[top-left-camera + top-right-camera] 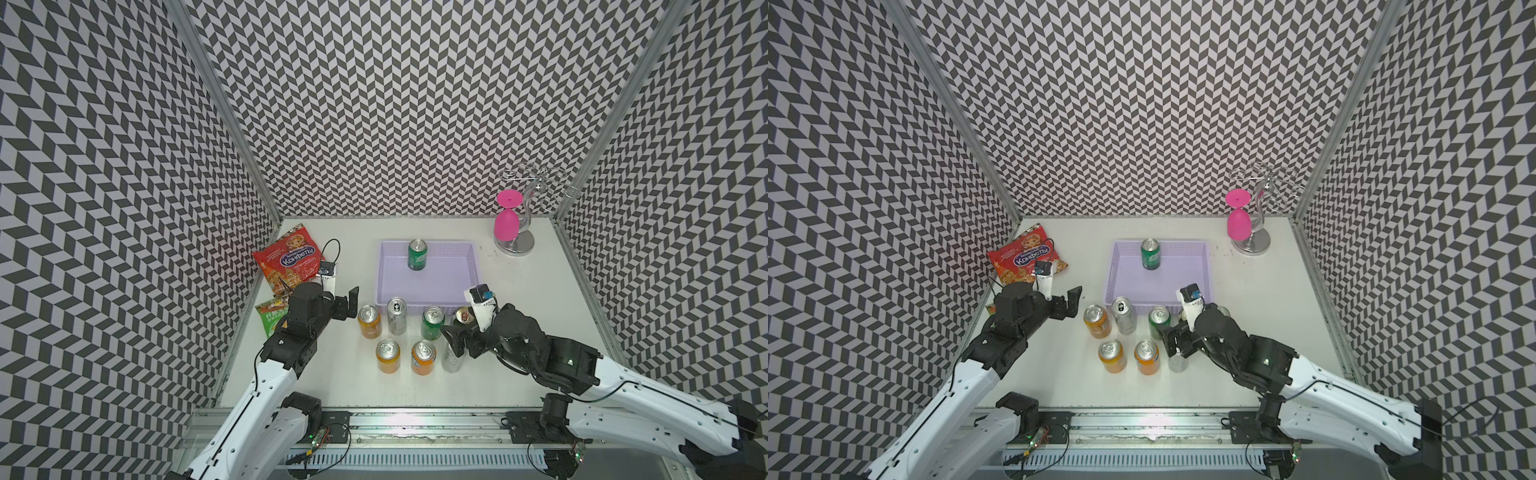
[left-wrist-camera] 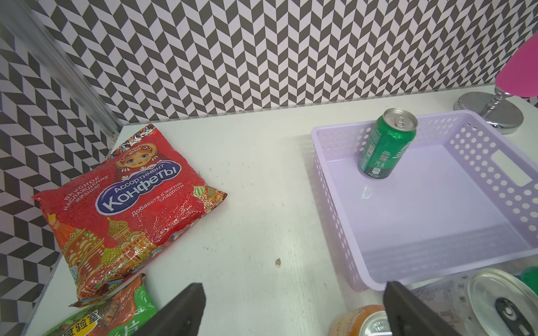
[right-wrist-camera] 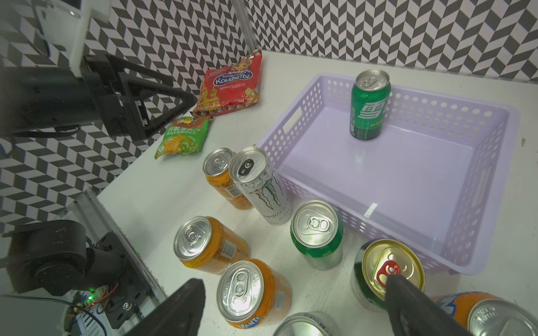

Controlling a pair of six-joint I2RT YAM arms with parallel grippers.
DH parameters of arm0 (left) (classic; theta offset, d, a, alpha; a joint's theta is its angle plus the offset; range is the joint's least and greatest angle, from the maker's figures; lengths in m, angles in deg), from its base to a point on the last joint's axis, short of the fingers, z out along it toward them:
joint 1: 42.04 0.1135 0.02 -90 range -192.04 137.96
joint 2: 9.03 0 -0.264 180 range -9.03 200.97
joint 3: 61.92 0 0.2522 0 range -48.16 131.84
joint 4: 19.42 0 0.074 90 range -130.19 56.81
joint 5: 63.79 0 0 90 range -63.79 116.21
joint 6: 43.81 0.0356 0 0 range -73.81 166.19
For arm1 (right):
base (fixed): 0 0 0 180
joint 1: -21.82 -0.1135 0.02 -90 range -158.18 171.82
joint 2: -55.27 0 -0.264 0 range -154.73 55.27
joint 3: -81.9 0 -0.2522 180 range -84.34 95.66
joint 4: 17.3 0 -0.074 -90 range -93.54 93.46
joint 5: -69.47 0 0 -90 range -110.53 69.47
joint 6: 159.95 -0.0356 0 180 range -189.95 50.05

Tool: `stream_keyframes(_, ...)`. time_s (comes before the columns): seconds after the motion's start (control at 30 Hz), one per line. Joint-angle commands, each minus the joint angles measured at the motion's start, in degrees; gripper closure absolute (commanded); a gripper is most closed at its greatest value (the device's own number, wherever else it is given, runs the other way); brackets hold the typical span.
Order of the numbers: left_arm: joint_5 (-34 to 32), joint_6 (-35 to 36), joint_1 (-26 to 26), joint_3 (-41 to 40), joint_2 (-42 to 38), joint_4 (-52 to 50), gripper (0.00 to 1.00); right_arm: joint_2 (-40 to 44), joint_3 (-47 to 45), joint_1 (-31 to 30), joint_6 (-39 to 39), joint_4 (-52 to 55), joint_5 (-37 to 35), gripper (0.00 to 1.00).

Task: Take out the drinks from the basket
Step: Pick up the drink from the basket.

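The lavender basket stands mid-table and holds one upright green can near its far wall. Several drinks stand on the table before it: an orange can, a silver-white can, a green can, a gold-topped green can and two orange cans. My right gripper hangs open and empty over a silver can. My left gripper is open and empty, left of the first orange can.
A red snack bag and a green snack bag lie along the left wall. A pink goblet hangs upside down on a chrome stand at the back right. Patterned walls close in three sides.
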Motion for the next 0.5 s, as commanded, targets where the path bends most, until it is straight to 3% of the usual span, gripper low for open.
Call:
stream_keyframes(0.0, 0.83, 0.59, 0.41, 0.25, -0.15, 1.45, 0.01, 0.05, 3.63, -0.20, 1.86, 0.74, -2.16, 0.00)
stream_keyframes(0.23, 0.39, 0.53, 0.37, 0.32, -0.34, 1.26, 0.01, -5.67, 9.54, 2.80, 8.66, -2.52, -2.70, 0.01)
stream_keyframes(0.47, -0.15, 0.48, 0.38, -0.17, -1.40, 1.20, 0.01, -14.53, 13.00, 12.45, 12.54, -9.39, 8.34, 0.00)
